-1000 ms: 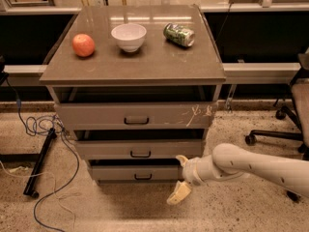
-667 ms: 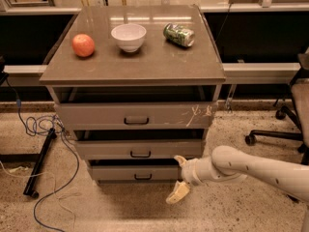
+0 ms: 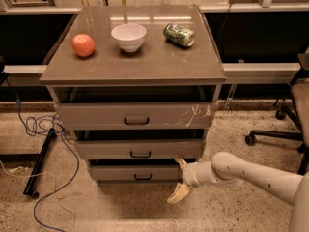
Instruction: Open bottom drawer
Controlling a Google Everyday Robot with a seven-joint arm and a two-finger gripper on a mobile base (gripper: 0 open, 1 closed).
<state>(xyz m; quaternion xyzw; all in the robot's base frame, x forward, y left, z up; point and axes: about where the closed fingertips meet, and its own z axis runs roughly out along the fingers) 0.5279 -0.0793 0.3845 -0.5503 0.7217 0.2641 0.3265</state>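
The bottom drawer [image 3: 137,172] is the narrowest of three grey-brown drawers, with a small dark bar handle [image 3: 143,177] at its centre. It sits almost closed, low near the floor. My gripper [image 3: 179,179] is at the drawer's right end, to the right of the handle and apart from it. It is open and empty, with one pale fingertip [image 3: 180,162] by the drawer's upper right corner and the other [image 3: 177,195] hanging below the drawer front. My white arm [image 3: 241,170] reaches in from the right.
The mid-width drawer [image 3: 140,149] and the widest drawer [image 3: 135,116] with pale scratch marks sit above. The cabinet top [image 3: 159,62] holds an apple [image 3: 83,45], a white bowl [image 3: 128,36] and a green can [image 3: 179,35]. Cables [image 3: 43,124] and a dark stand leg [image 3: 41,161] lie on the left, and an office chair [image 3: 289,124] stands on the right.
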